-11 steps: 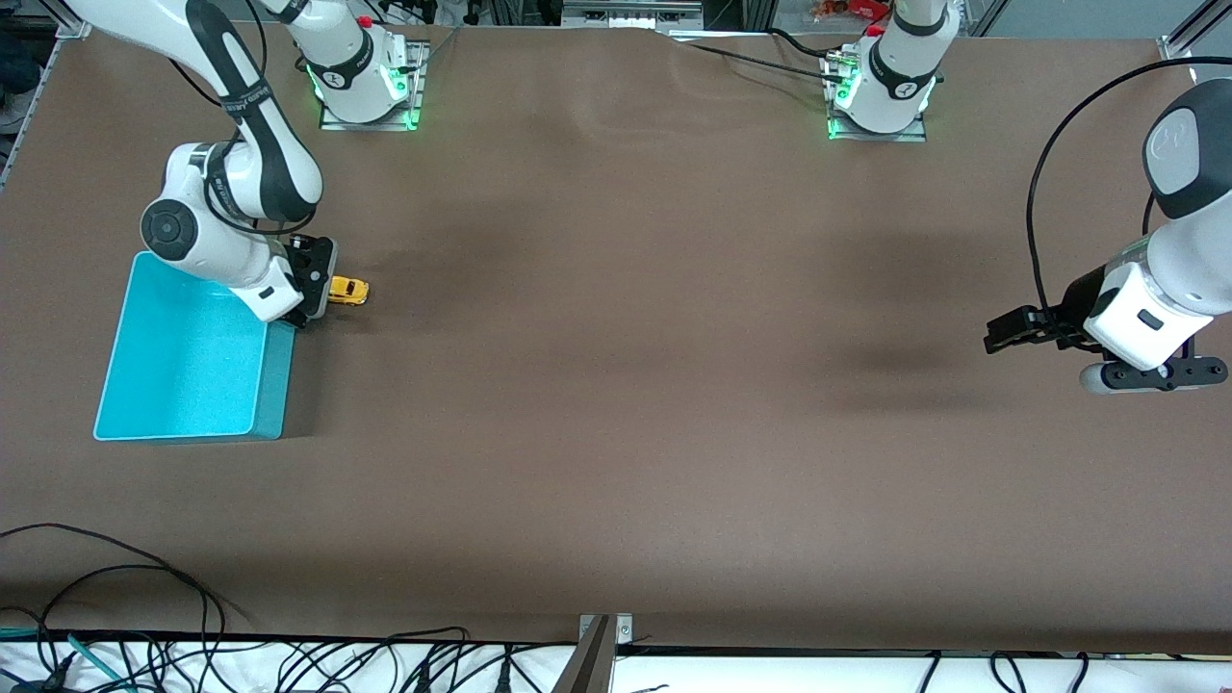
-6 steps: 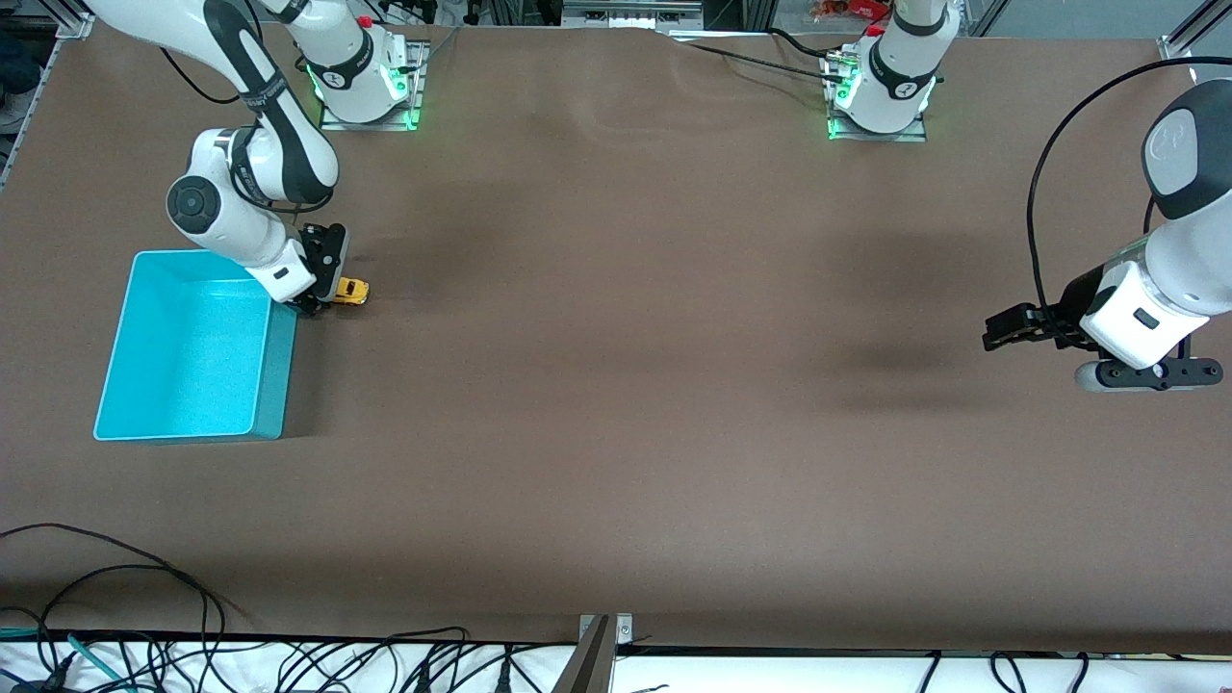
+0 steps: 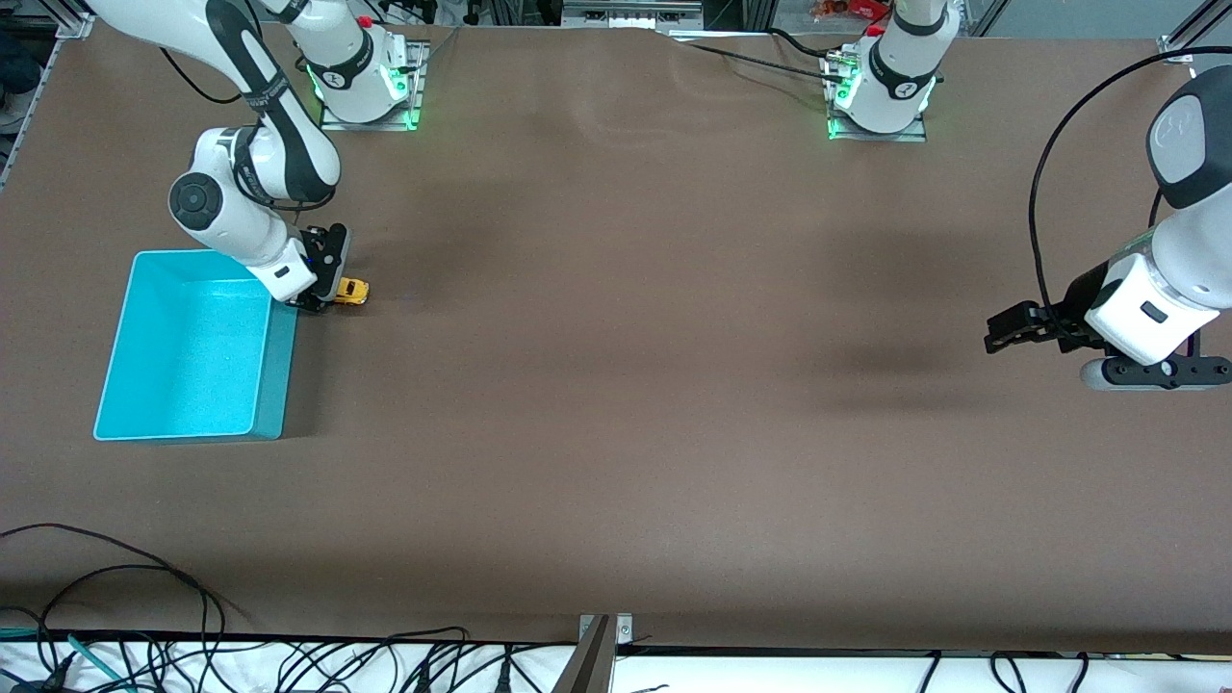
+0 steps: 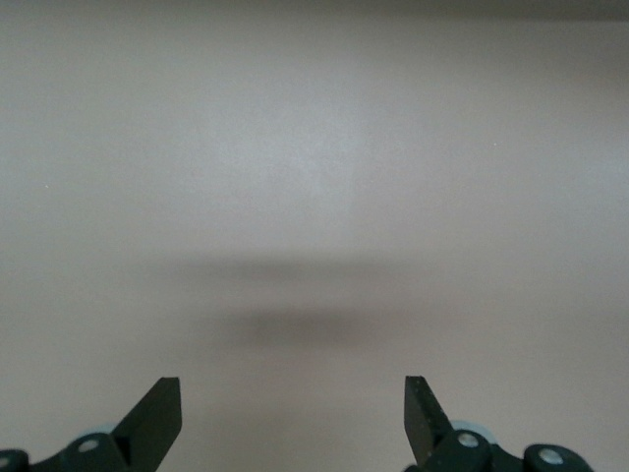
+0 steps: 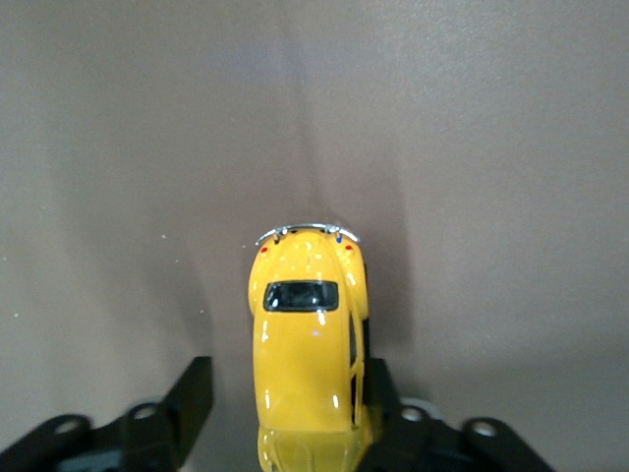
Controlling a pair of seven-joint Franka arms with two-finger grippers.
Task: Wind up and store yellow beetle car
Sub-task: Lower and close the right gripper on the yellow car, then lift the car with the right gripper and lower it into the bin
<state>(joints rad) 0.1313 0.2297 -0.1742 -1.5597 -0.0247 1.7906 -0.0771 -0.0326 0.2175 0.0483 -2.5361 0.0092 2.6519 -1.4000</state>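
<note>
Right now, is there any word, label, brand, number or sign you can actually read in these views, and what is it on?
None legible.
Right arm's black band: white lettering, too small to read.
Round marks on the arm bases: too small to read.
Yellow beetle car, turquoise bin, table: no text visible.

Your right end effector [image 3: 324, 294] down at yellow beetle car [image 3: 351, 291] on worktop [image 3: 626, 385], just beside turquoise bin [image 3: 192, 346]. Your left end effector [image 3: 1001, 332] hovers over bare worktop at left arm's end, waiting.
</note>
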